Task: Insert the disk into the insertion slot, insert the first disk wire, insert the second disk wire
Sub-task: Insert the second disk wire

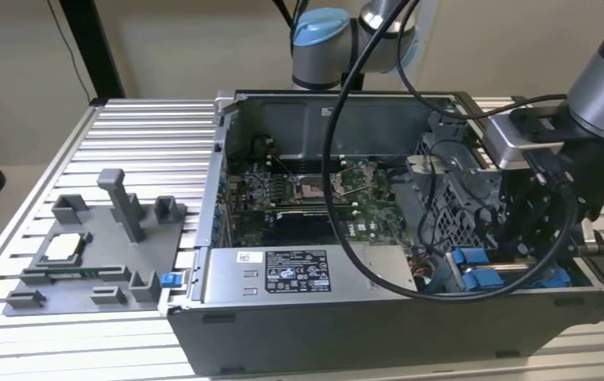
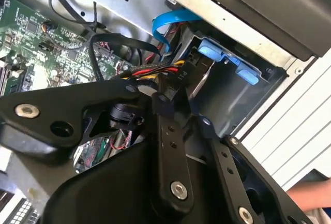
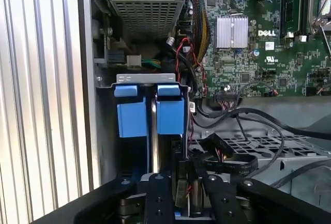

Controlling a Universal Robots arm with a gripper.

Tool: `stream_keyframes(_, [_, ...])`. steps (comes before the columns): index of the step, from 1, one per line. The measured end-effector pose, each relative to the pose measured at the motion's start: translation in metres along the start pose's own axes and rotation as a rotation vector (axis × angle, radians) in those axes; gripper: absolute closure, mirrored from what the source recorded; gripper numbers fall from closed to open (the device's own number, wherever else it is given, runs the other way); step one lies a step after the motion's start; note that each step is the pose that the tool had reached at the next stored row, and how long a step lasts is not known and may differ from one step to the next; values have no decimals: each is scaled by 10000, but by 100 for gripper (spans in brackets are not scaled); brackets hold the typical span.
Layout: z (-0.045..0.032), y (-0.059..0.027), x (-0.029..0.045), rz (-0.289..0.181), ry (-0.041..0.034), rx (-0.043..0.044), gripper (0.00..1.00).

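Observation:
The insertion slot (image 3: 147, 79) is a grey metal bay in the case's front corner, at the exterior view's right (image 1: 471, 266). Two blue plastic pieces (image 3: 170, 115) stand in it side by side with a thin silver edge (image 3: 153, 131) between them. I cannot tell whether that edge is the disk. My gripper (image 3: 184, 190) hangs just over the bay, shut on a black connector (image 2: 175, 76) with red, yellow and black wires, a disk wire. A flat blue cable (image 2: 170, 22) curls behind the bay (image 2: 227, 105). The arm's wrist (image 1: 555, 159) leans in over that corner.
The grey power-supply box (image 1: 291, 274) lies beside the bay. The green motherboard (image 1: 313, 190) fills the case floor and a perforated grey cage (image 3: 248, 144) with loose black cables sits close by. A grey fixture tray (image 1: 90, 254) rests on the ribbed table. A hand (image 2: 310, 195) is outside the case.

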State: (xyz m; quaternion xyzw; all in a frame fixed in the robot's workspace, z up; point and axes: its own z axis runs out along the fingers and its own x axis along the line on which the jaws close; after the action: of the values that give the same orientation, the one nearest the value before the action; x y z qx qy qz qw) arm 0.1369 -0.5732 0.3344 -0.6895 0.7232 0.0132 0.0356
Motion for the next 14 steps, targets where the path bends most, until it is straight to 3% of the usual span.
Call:
stream_keyframes(2, [-33, -1, -3, 1, 1, -1, 0])
stream_keyframes(14, [-469, -14, -33, 25, 5, -34, 0])
